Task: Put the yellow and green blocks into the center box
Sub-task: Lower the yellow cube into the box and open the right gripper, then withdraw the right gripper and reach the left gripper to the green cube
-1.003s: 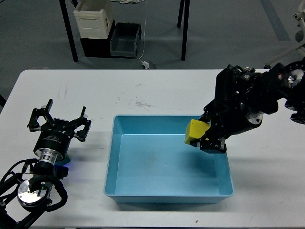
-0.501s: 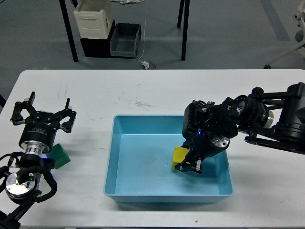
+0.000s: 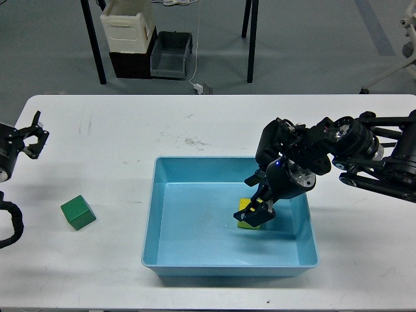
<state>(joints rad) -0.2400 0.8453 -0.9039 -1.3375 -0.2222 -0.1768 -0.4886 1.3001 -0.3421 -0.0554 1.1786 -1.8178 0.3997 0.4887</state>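
Observation:
The yellow block (image 3: pixel 249 220) lies on the floor of the blue center box (image 3: pixel 151 214), right of its middle. My right gripper (image 3: pixel 254 212) reaches down into the box just over the block, its fingers spread to either side of it and open. The green block (image 3: pixel 78 212) sits on the white table left of the box, free. My left gripper (image 3: pixel 29 135) is at the far left edge of the view, above and left of the green block, open and empty, partly cut off by the frame.
The white table (image 3: pixel 195 123) reaches to the view's bottom edge. Behind it, on the floor, stand black table legs (image 3: pixel 94 49), a white bin (image 3: pixel 127 26) and a grey crate (image 3: pixel 170 55).
My right gripper has brought the yellow block down into the box and opened over it. My left arm has drawn back to the left, uncovering the green block.

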